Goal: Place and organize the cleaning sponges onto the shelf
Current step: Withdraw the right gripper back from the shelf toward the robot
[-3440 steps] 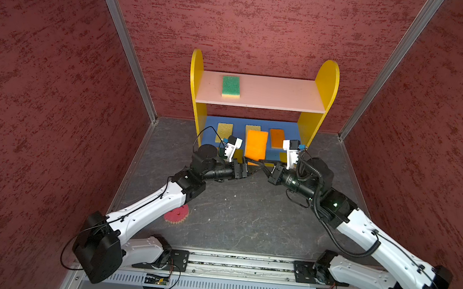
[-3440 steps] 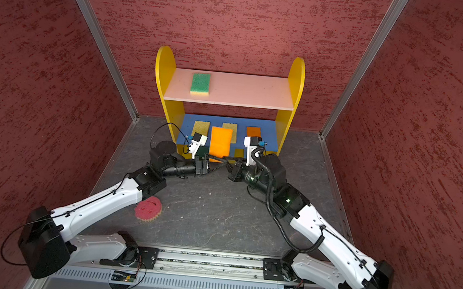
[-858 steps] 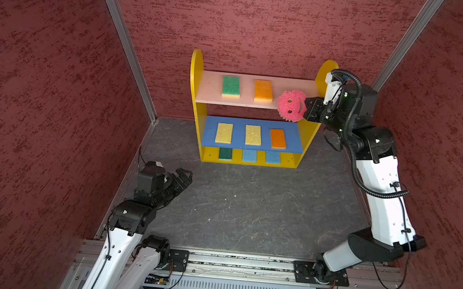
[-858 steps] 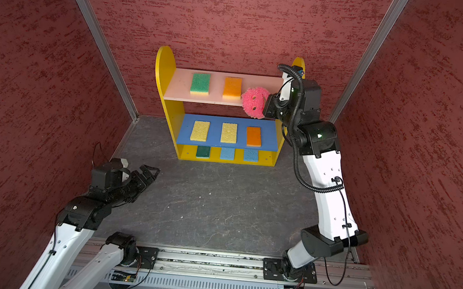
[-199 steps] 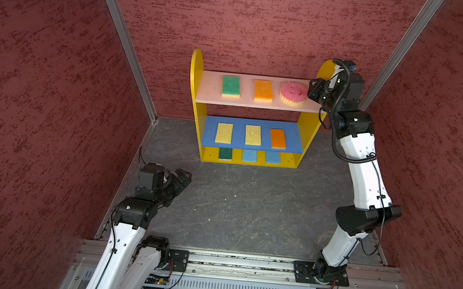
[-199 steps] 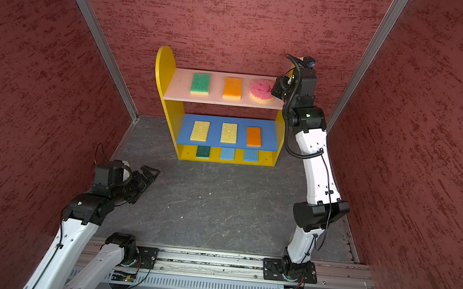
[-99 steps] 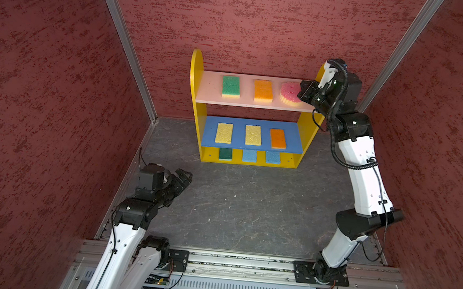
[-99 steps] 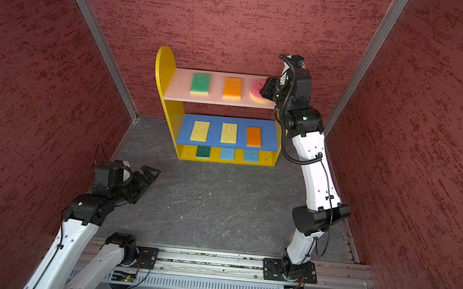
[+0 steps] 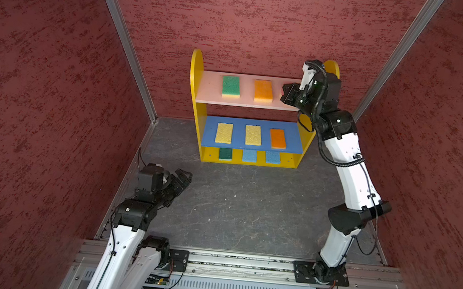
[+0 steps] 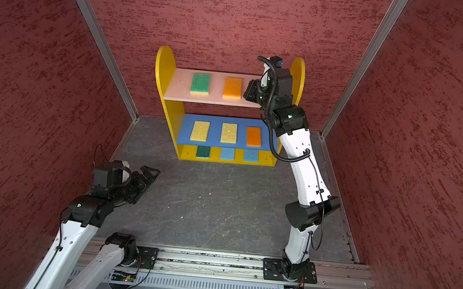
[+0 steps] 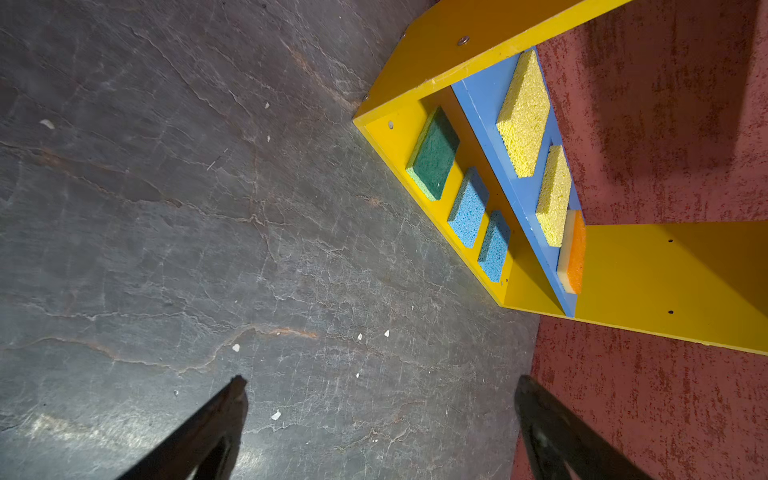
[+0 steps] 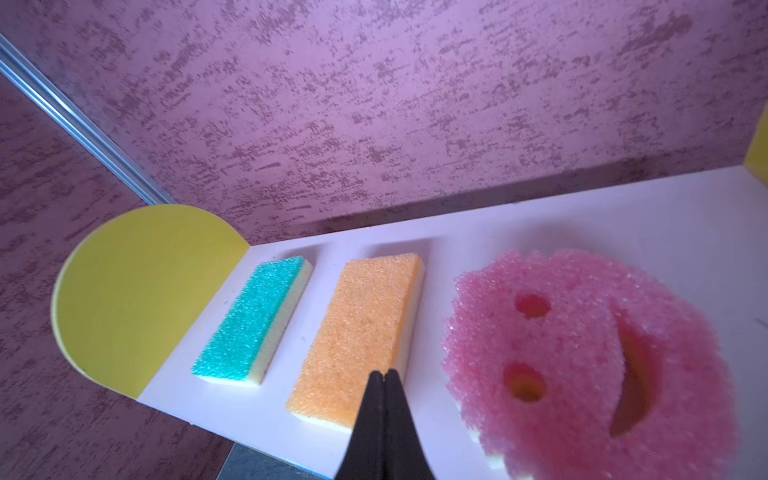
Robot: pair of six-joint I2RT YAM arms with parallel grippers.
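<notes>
Right gripper [image 9: 284, 94]: pressed together, empty, upper right of centre.
Left gripper [image 11: 378, 386]: spread, idle.
Risk: pulling back, tips may snag smiley sponge [image 12: 582, 365] off shelf [image 12: 623, 216].

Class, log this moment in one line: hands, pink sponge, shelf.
left hand: open, empty, above floor | right hand: shut, empty, over top board | pink sponge: flat on top board | shelf: holds all nine, three per board

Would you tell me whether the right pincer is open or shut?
Shut: the right pincer shows both tips pressed together, gripping nothing.
</notes>
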